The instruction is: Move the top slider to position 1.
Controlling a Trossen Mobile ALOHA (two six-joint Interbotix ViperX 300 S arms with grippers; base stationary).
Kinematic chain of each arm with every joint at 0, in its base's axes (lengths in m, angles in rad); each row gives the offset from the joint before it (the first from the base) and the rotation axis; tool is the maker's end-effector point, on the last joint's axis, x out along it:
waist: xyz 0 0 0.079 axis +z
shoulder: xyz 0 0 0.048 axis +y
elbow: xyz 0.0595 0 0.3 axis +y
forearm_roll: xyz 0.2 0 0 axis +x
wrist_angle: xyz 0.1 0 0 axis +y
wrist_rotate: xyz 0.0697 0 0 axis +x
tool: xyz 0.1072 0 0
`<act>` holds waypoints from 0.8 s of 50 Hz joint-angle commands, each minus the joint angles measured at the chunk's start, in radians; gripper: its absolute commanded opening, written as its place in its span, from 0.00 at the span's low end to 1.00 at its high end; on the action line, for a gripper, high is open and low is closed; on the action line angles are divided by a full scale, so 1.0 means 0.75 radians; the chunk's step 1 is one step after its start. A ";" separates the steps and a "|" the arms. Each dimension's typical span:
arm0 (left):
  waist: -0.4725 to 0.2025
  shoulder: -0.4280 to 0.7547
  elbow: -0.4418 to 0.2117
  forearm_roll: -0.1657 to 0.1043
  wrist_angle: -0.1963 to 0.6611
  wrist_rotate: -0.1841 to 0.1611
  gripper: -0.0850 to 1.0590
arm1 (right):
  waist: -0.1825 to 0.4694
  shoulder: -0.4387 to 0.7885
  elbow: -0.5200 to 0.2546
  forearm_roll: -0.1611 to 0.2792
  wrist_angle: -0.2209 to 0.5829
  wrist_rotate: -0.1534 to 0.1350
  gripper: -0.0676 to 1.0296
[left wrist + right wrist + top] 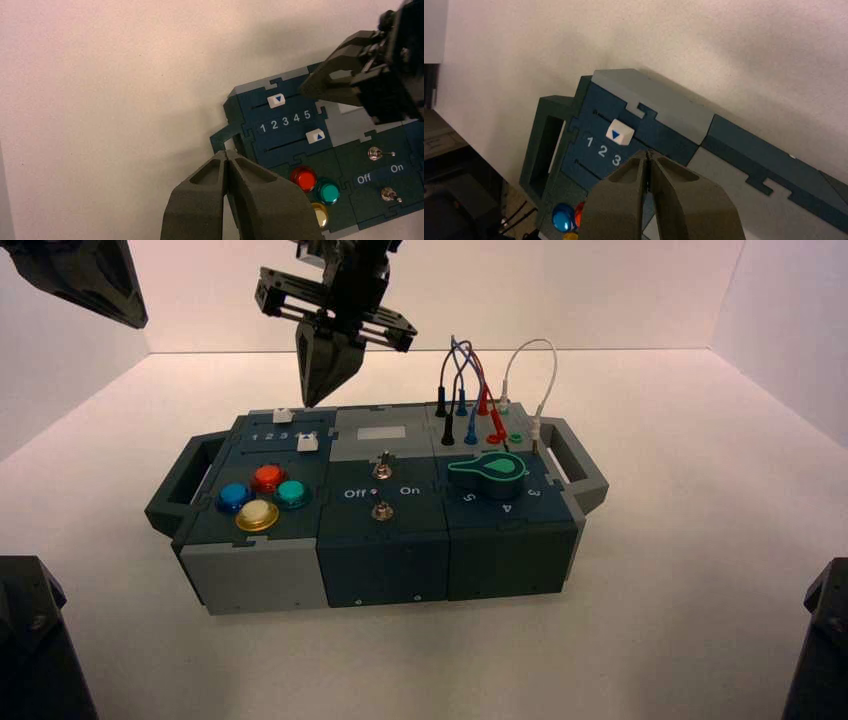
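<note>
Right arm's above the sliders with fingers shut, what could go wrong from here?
1. The top slider sits about between 2 and 3; the shut right gripper hovering above could slip off the tiny knob and stop short of position 1.
2. The lower slider looks alike and lies close, so the tip might catch it instead.
The left gripper waits off the box's left end.

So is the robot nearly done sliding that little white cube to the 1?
Not yet. The top slider sits about above the 2, short of position 1. The right gripper, shut, hovers just beside it, seemingly ready to push. The left gripper, also shut, waits off the box's left end. The push is left.
</note>
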 commanded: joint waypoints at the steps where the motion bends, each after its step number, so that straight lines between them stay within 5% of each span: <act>1: -0.002 -0.004 -0.033 -0.002 -0.010 0.000 0.05 | 0.006 -0.010 -0.045 0.012 0.000 -0.002 0.04; 40: -0.002 0.004 -0.025 -0.002 -0.006 0.000 0.05 | 0.070 0.088 -0.135 0.078 0.027 -0.006 0.04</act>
